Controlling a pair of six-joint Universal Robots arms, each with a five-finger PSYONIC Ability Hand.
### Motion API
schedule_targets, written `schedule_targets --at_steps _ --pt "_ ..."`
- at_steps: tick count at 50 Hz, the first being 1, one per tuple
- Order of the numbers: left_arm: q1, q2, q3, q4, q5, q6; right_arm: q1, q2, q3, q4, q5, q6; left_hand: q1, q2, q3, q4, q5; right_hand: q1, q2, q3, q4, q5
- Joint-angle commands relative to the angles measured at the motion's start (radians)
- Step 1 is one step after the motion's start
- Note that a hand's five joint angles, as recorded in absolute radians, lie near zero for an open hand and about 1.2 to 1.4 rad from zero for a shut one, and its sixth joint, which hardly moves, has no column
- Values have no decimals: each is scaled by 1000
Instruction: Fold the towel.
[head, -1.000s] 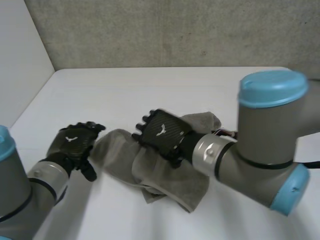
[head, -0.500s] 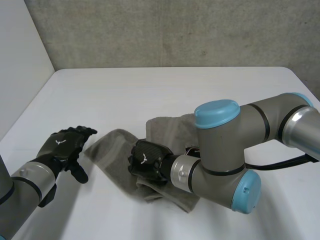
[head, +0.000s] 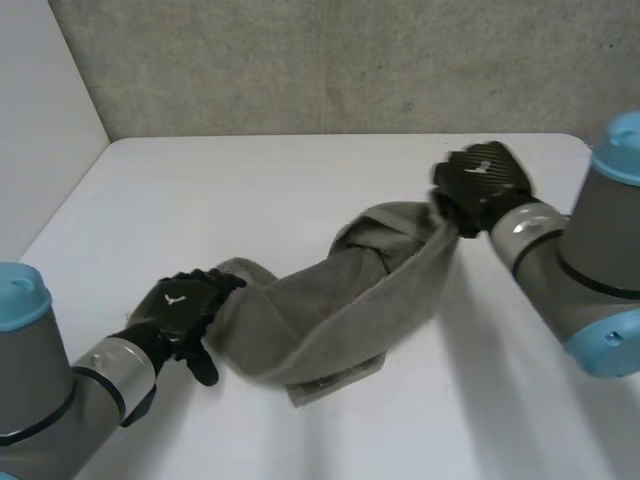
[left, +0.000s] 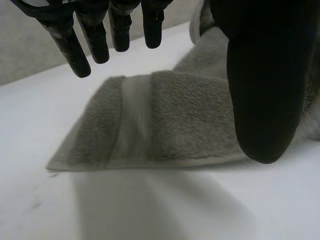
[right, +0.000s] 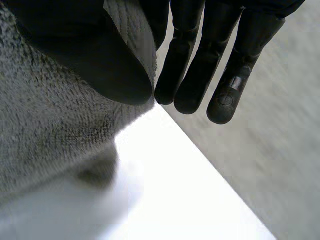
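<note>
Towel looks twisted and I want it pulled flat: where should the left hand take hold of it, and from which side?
Probably the towel's flat end with the pale band, at its hemmed edge under the left hand's fingertips. Come down from above, open fingers on top, thumb under the hem: that end lies flat on the table, while the right hand pinches the far end.

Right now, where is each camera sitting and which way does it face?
Head view: behind, between the arms, looking down on the table; left hand and right hand show.
Left wrist view: along its palm, straight fingers over the towel's banded end.
Right wrist view: along its palm, thumb pinching towel.
All share the towel.
</note>
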Motion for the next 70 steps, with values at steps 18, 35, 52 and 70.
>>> schedule_targets --at_steps 18,35,52,70 --pt "-48 -204 139 58 -3 3 -238 -27 196 -131 32 11 454 450 451 452 446 5 186 183 180 190" --pt "-60 -313 220 137 2 3 -238 -19 174 -132 14 4 662 658 659 660 655 5 186 183 180 190" --pt "-108 -371 367 151 -6 4 -224 71 27 -125 17 -1 1199 1195 1196 1197 1192 5 186 183 180 190" --pt "-92 -376 1220 326 -126 128 -190 53 -293 -723 52 182 1199 1195 1196 1197 1192 5 186 183 180 190"
